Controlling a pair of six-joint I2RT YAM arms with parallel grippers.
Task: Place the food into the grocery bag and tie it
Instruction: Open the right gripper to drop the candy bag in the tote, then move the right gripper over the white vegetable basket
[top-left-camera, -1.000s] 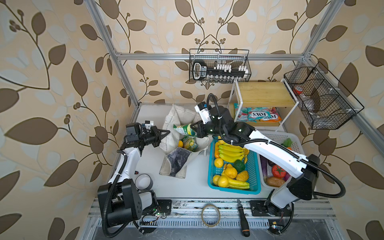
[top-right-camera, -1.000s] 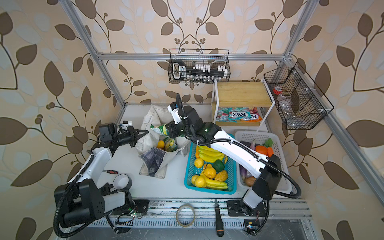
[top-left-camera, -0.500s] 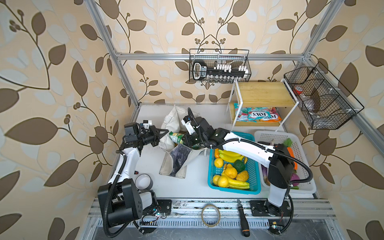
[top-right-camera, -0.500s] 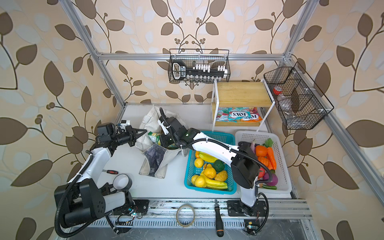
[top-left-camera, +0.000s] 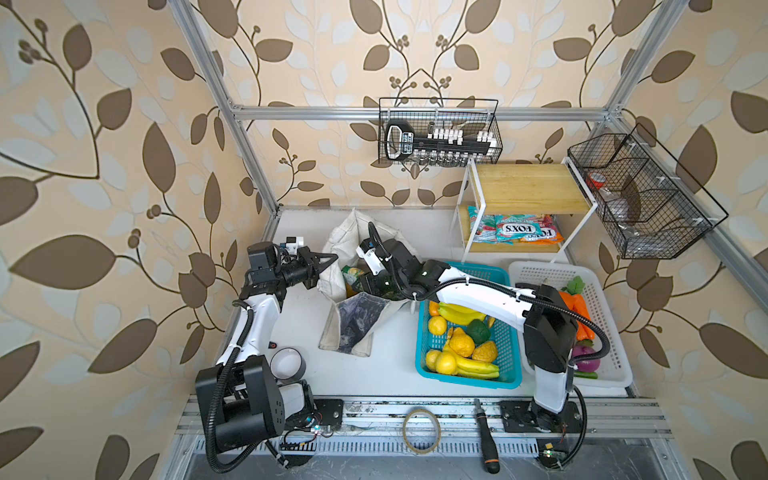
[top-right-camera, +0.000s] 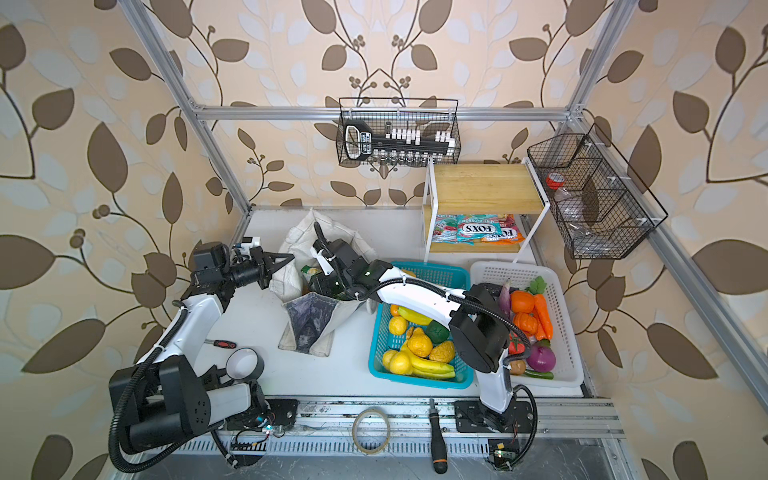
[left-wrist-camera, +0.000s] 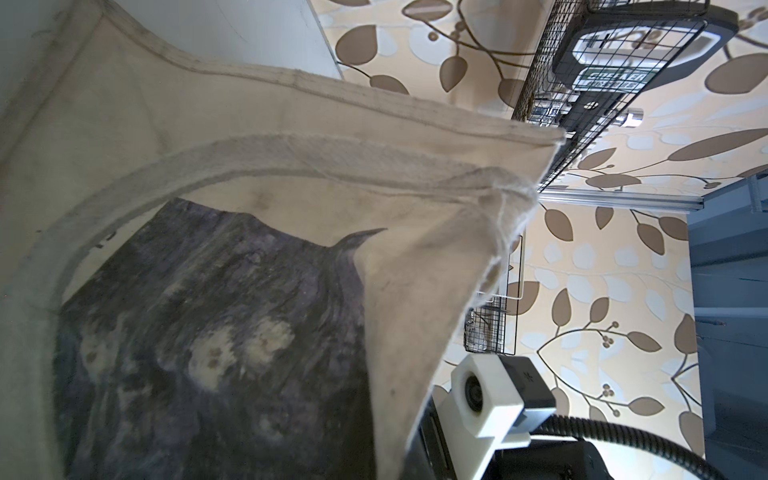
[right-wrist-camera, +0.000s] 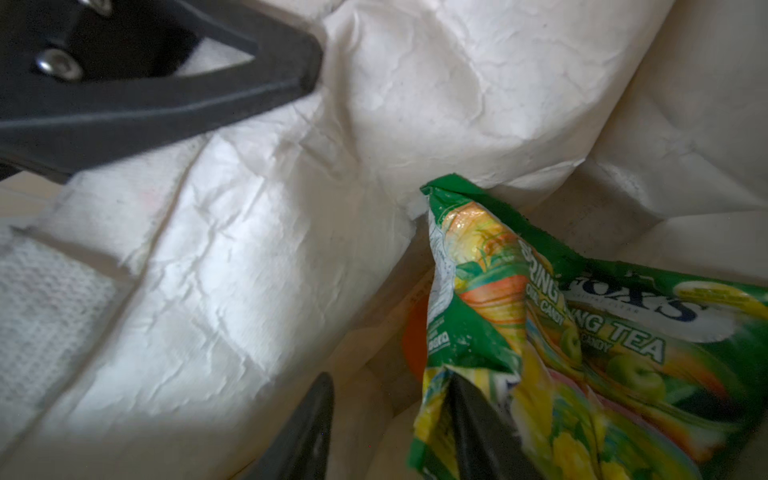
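Note:
The off-white grocery bag (top-left-camera: 351, 253) stands open at the table's middle left, its dark mottled panel (top-right-camera: 309, 320) facing the front. My left gripper (top-left-camera: 331, 259) is shut on the bag's left rim and holds the mouth open; its black fingers (right-wrist-camera: 166, 83) pinch the cloth. My right gripper (right-wrist-camera: 395, 424) is down inside the bag, open. A green-and-yellow snack packet (right-wrist-camera: 582, 332) lies loose against one of its fingers (right-wrist-camera: 478, 428). The orange fruit (right-wrist-camera: 415, 332) shows behind the packet. In the left wrist view bag cloth (left-wrist-camera: 249, 145) shows, with the wall, wire baskets and my right arm's camera beyond it.
A blue basket (top-left-camera: 457, 266) of fruit touches the bag's right side, with a white basket (top-left-camera: 540, 266) of vegetables beyond it. A shelf with FOX'S packets (top-left-camera: 515, 230) stands at the back right. A tape roll (top-left-camera: 286, 361) and a screwdriver (top-right-camera: 222, 344) lie at the front middle.
My right gripper came from above the bag's mouth down into the bag with the green packet, then opened and let it go. The left gripper kept its hold on the rim.

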